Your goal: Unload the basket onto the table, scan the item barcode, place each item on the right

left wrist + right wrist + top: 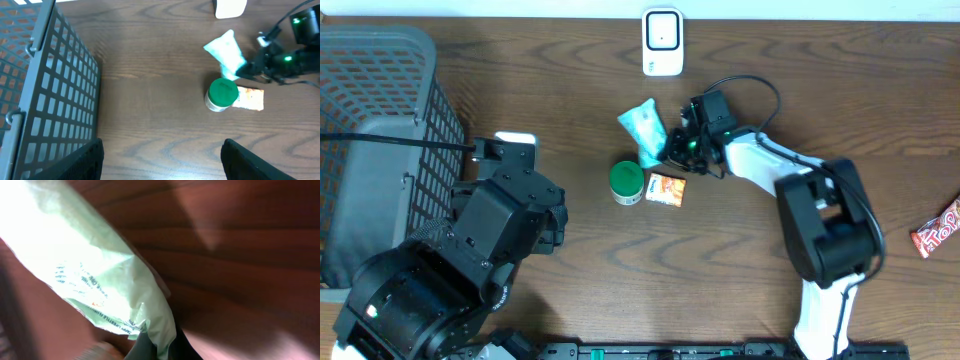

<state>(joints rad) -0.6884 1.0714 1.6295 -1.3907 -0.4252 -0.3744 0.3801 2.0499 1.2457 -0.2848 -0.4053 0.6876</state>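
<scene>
A pale green plastic packet (645, 128) lies on the wooden table below the white barcode scanner (662, 42). My right gripper (672, 148) is shut on the packet's lower right edge. In the right wrist view the packet (90, 270) fills the left side and its corner is pinched between the dark fingers (145, 350) at the bottom. My left gripper (162, 165) stands open over bare table beside the basket, holding nothing, well left of the packet (227, 52).
A green-lidded jar (627, 182) and an orange sachet (666, 189) lie just below the packet. A grey mesh basket (380, 120) stands at the left edge. A red candy bar (937, 230) lies at the far right.
</scene>
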